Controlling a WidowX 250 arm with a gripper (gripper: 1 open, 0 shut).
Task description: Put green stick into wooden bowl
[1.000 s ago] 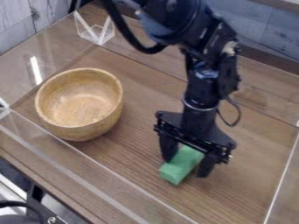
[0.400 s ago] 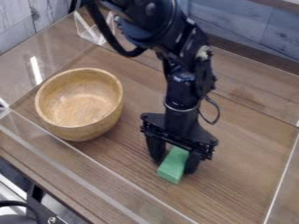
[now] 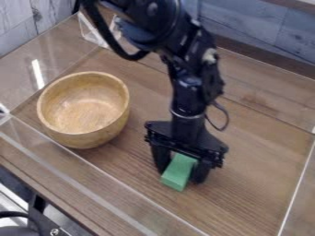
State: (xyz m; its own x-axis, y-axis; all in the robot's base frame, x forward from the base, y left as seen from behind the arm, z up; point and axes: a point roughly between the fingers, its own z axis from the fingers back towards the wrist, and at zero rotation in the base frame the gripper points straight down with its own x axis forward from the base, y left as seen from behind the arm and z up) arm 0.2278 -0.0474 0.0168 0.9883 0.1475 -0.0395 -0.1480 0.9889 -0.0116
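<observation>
— What could go wrong here?

— Could miss the stick (image 3: 180, 171). Gripper (image 3: 183, 164) pointing straight down, jaws wide apart, one on each side of the stick. Nothing held yet.

— Why a miss?

— Looks flat on the table, with one end between the jaws and the other end sticking out toward the front. If pinched on the slant, could slip out or spin.

— Anything else?

— Could get pushed instead of picked. A jaw tip pressing on the table beside it might shove it toward the front wall of the clear box (image 3: 74, 189). Hard to reach there.

— And after the grab?

— Could drop on the way. Bowl (image 3: 84, 109) well apart from the stick, over by the left side of the table. A loose pinch might let go before getting there. Could also land across the rim and fall back out, or hit the rim and tip the bowl.

— What is in the bowl?

— Nothing. Just bare wood inside.

— And in the clear box?

— Bowl, stick and arm, all on the table inside it.

— So how far along?

— Just at the start, by the look of it. Stick not in the bowl yet, not even lifted.
</observation>
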